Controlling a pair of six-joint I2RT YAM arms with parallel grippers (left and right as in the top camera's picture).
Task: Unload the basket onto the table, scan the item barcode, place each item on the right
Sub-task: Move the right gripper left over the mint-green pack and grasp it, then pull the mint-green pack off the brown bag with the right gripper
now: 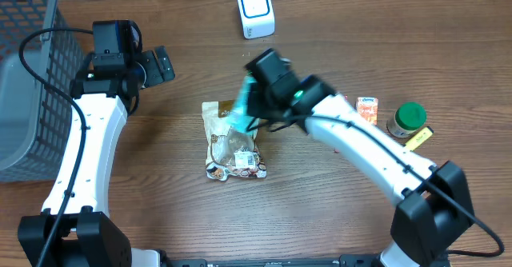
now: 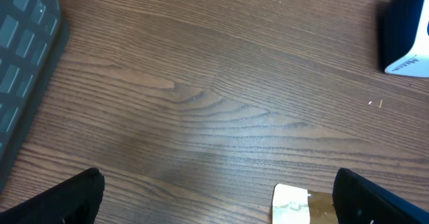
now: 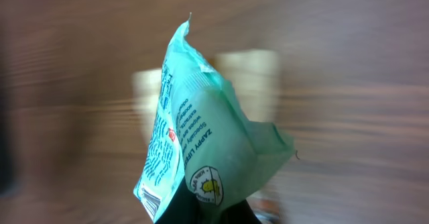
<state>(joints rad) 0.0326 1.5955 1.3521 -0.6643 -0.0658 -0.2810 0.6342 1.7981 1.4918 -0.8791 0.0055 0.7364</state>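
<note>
My right gripper point(image 1: 251, 101) is shut on a teal plastic packet point(image 1: 240, 112) and holds it up above the table. In the right wrist view the packet point(image 3: 201, 123) fills the middle, crumpled, with a barcode point(image 3: 151, 200) on its lower left edge; my right gripper point(image 3: 214, 212) shows only as dark fingers under it. The background there is blurred. The white scanner point(image 1: 255, 9) stands at the back of the table, apart from the packet. My left gripper point(image 1: 164, 63) hangs open over bare wood at the left, holding nothing, and its fingertips point(image 2: 74, 198) stand far apart.
A brown snack bag point(image 1: 232, 143) lies flat below the held packet, its corner point(image 2: 293, 204) near my left gripper. A grey mesh basket point(image 1: 32, 75) fills the far left. An orange packet point(image 1: 367, 109), a green-lidded jar point(image 1: 408, 119) and a yellow item point(image 1: 418, 138) lie at the right.
</note>
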